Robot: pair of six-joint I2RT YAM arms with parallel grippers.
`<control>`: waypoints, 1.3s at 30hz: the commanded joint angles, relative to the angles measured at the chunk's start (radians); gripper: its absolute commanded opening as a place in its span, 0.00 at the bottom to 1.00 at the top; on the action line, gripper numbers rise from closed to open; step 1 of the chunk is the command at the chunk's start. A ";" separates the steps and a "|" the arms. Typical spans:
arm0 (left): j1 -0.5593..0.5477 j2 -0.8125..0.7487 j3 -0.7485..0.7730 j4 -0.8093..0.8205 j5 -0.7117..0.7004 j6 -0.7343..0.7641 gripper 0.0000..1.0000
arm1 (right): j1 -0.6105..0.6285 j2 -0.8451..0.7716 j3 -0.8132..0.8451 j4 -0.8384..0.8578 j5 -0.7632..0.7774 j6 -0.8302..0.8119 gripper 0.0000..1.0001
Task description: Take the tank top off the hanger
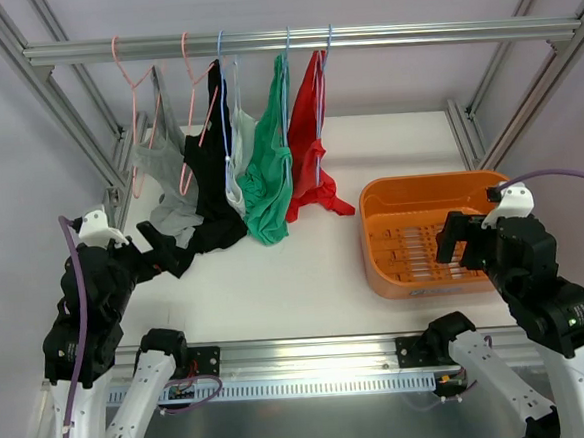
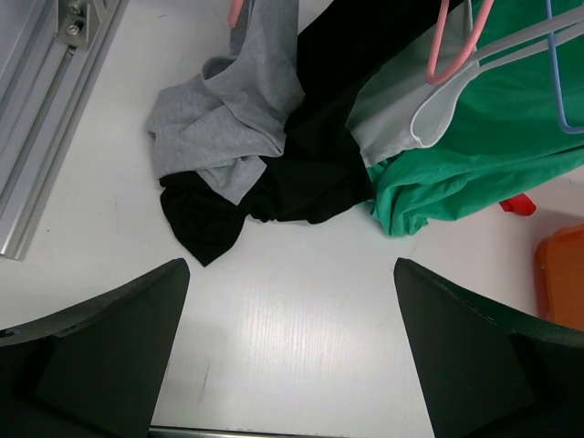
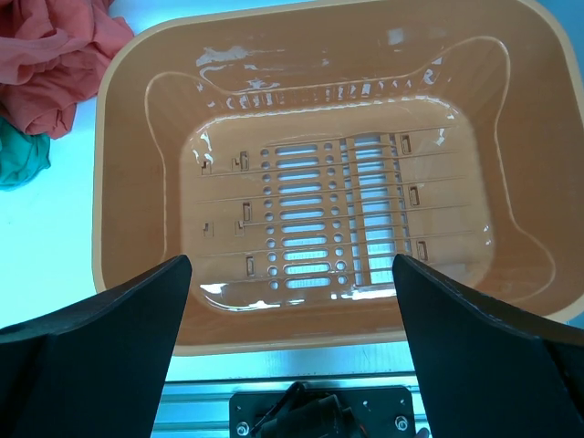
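My left pincer and right pincer both gape empty. The black tank top hangs from its pink hanger, hem pooled on the table just ahead of my left. It's light, limp cloth, so I'd pinch the bunched hem.

Cannot see where black tank top meets pink hanger: cropped at the top, ahead of left gripper.

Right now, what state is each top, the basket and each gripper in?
grey tank top: hanging, hem on table
black tank top: hanging, hem on table
white tank top: hanging
green tank top: hanging
red tank top: hanging
basket: empty
left gripper: open, empty
right gripper: open, empty
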 commanded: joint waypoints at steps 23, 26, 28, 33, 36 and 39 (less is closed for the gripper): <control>-0.311 0.752 0.983 0.016 0.250 0.039 0.99 | 0.003 0.024 0.001 0.127 -0.155 0.036 0.99; -0.339 0.883 1.054 0.030 0.245 0.012 0.99 | 0.001 0.023 0.009 0.126 -0.160 0.039 0.99; -0.438 0.968 1.103 0.042 0.167 0.044 0.99 | 0.003 0.006 0.006 0.127 -0.147 0.039 0.99; -0.594 1.154 1.235 0.082 0.054 0.104 0.99 | 0.001 -0.026 -0.004 0.129 -0.150 0.065 0.99; -0.646 1.243 1.301 0.105 0.037 0.138 0.97 | 0.001 -0.056 -0.011 0.129 -0.166 0.071 0.99; -0.667 1.320 1.343 0.129 -0.014 0.164 0.79 | 0.001 -0.083 -0.030 0.132 -0.186 0.084 1.00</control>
